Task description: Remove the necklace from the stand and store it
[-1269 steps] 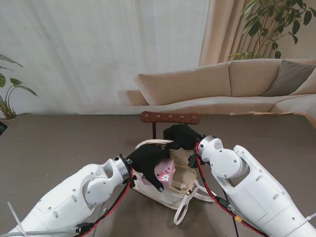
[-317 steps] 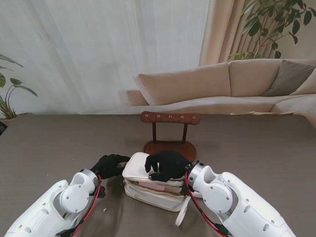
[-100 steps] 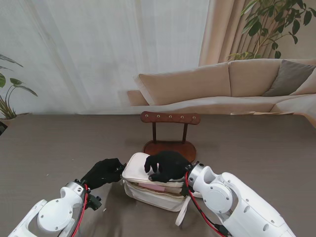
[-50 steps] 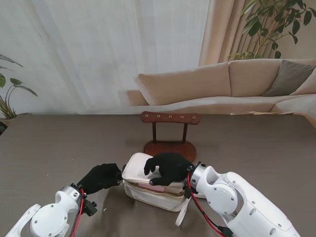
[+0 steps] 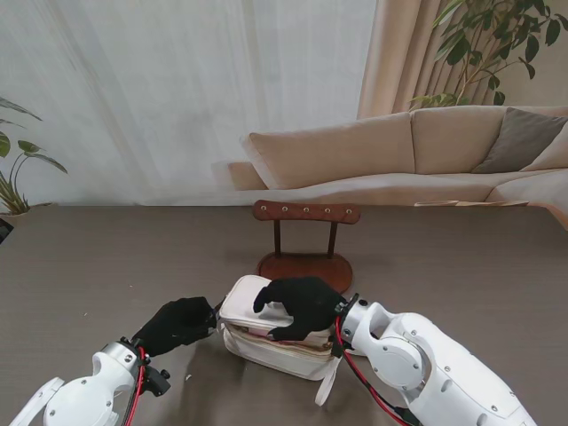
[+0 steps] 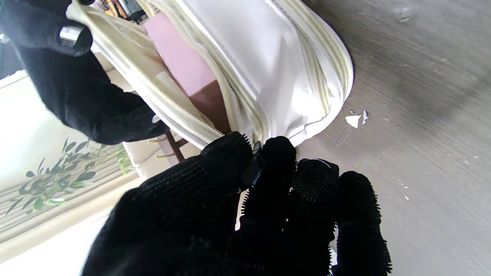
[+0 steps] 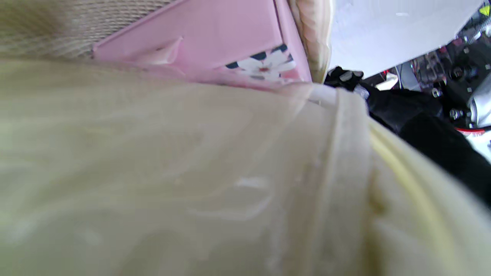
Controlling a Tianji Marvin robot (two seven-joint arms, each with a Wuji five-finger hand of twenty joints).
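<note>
Pressing our right hand [image 5: 302, 306] flat on the cream pouch [image 5: 266, 342], our left hand [image 5: 177, 324] pinches its zipper end; necklace unseen, pink box [image 6: 180, 57] inside.

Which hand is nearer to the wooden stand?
Right. The right hand rests on the cream bag just before the wooden stand; the left hand pinches the bag's left end.

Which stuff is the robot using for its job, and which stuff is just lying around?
For the job: cream zip pouch, pink box inside it, wooden necklace stand, left hand, right hand.
Just there: sofa, potted plant, white scraps.
</note>
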